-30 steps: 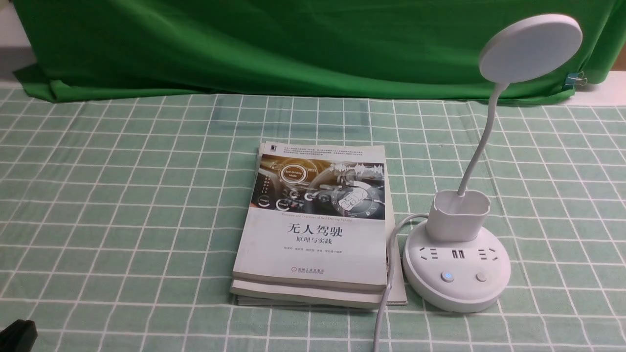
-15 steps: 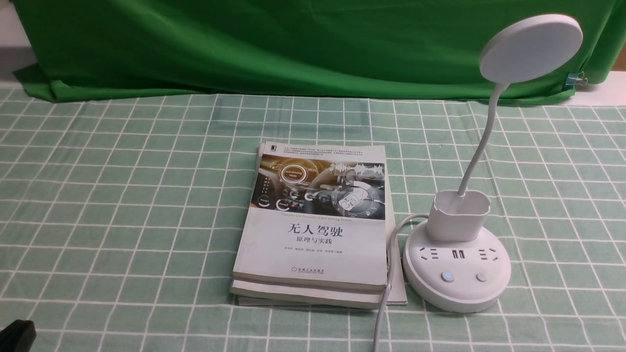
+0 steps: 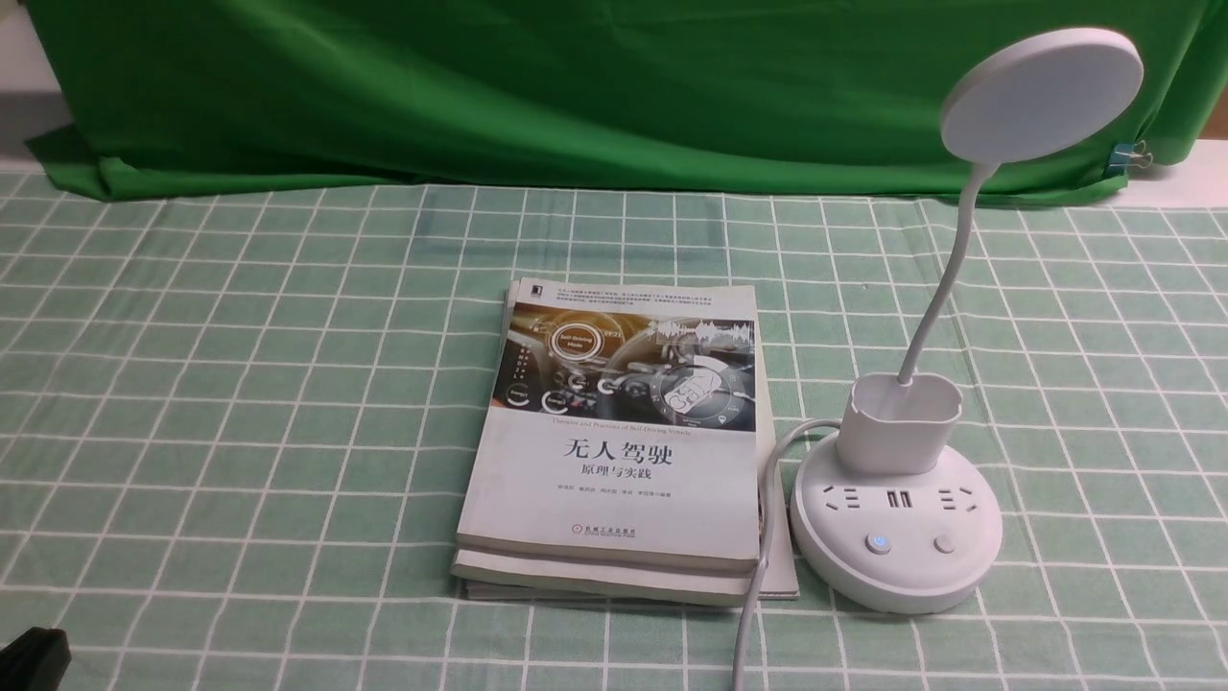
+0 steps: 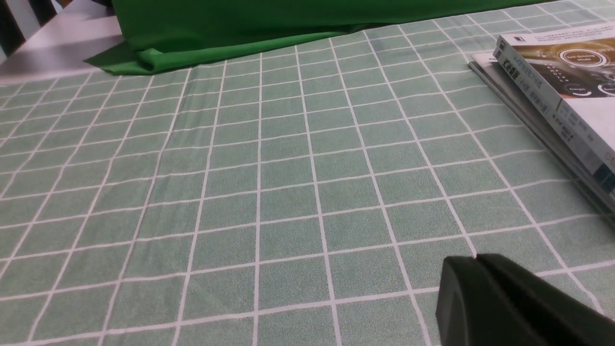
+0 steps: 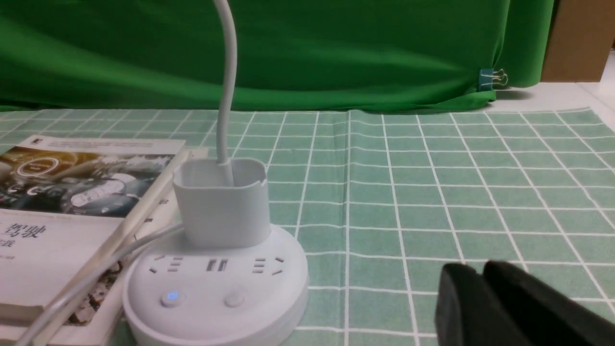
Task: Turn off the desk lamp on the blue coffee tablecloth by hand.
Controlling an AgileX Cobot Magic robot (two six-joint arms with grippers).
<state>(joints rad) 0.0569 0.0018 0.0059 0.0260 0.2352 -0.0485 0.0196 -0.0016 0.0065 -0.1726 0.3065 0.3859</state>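
Note:
The white desk lamp [image 3: 897, 537] stands at the right on the blue coffee tablecloth [image 3: 240, 384], its disc head [image 3: 1041, 94] raised on a thin gooseneck. On the round base the left button [image 3: 877, 543] glows blue and the right button [image 3: 945, 544] is dark. In the right wrist view my right gripper [image 5: 480, 271] hovers low over the cloth beside the base [image 5: 216, 288], apart from it, with a narrow gap between its tips and nothing in them. My left gripper [image 4: 475, 259] is shut and empty over bare cloth, far from the lamp.
A stack of books [image 3: 614, 461] lies just left of the lamp base, and the white cord [image 3: 758, 595] runs between them toward the near edge. A dark green backdrop cloth [image 3: 576, 86] hangs along the far side, held by a clip [image 3: 1132, 154].

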